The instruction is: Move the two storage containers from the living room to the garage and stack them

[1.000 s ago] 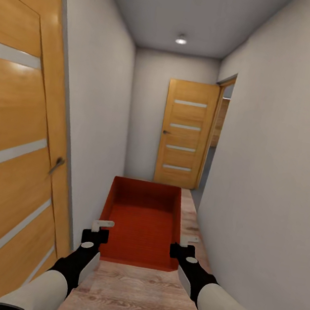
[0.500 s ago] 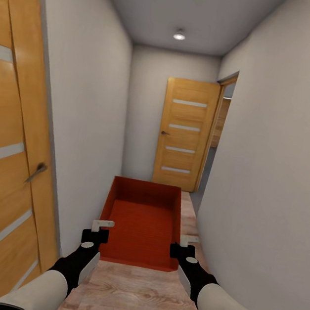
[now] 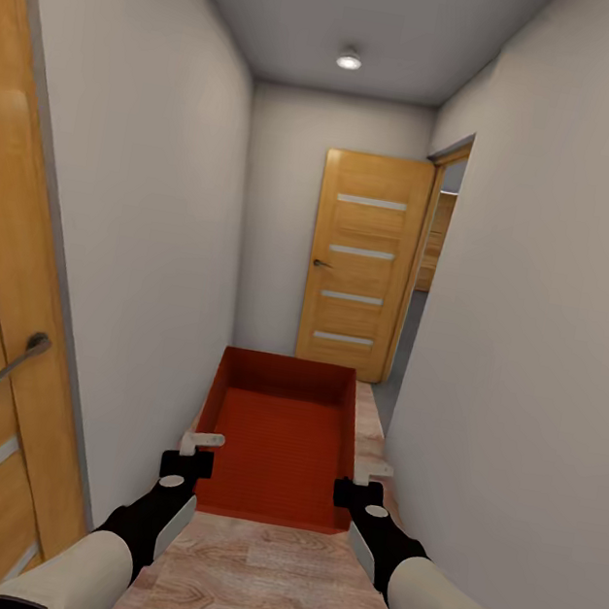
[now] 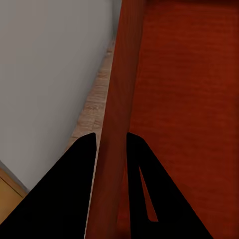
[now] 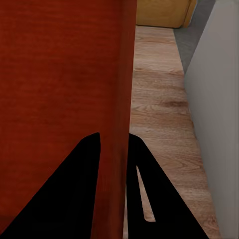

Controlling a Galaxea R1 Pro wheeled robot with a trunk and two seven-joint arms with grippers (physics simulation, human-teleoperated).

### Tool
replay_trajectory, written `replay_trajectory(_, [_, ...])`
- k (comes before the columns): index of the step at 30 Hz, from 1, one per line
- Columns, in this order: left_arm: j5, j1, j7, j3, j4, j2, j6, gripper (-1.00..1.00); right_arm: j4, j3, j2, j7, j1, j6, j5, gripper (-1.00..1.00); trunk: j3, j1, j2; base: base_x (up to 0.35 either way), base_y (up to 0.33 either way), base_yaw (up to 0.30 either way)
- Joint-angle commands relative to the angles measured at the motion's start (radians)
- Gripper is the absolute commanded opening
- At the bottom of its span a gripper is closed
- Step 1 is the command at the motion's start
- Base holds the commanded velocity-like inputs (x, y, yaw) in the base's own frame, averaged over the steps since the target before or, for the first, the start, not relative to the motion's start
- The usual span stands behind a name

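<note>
**One container in transit through the hallway, garage not yet reached**

The robot stood in a narrow hallway with white-grey walls and a light wood plank floor (image 3: 270, 584), carrying one orange-red storage container (image 3: 273, 442) out in front of its trunk, clear of the floor. The left gripper (image 3: 200, 445) was clamped on the container's left wall near its near corner, and the right gripper (image 3: 368, 474) was clamped on the right wall near the opposite near corner. In the left wrist view the wall (image 4: 117, 124) ran between the two dark fingers (image 4: 74, 189), one inside the box and one outside; the right wrist view showed the same hold on the right wall (image 5: 119, 99). The container sat level and was empty.

A wooden door with a lever handle (image 3: 7, 317) stood close on the left. Another door (image 3: 360, 264) stood swung open in front of the far end wall, and beside it on the right an open doorway (image 3: 431, 266) showed a strip of darker grey floor.

As a judgement, the pick-up of this container was done and the carrying leg was under way. Left to do: reaching the garage, setting this box on the dark floor, fetching the second container, and stacking it on the first. Whether the doorway on the right led to the garage could not be told.
</note>
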Motion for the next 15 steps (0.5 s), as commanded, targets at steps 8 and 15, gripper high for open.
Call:
replay_trajectory(8, [0.003, 0.000, 0.021, -0.004, 0.003, 0.066, -0.003, -1.00, -0.004, -0.036, 0.001, 0.004, -0.002, -0.002, 0.010, -1.00, -0.002, 0.001, -0.002, 0.315, -0.074, 0.000])
replay_trajectory(15, [0.003, 0.000, 0.020, -0.004, 0.003, 0.066, -0.003, -1.00, -0.004, -0.036, 0.001, 0.004, -0.002, -0.002, 0.010, -1.00, -0.002, 0.001, -0.002, 0.321, -0.007, 0.000])
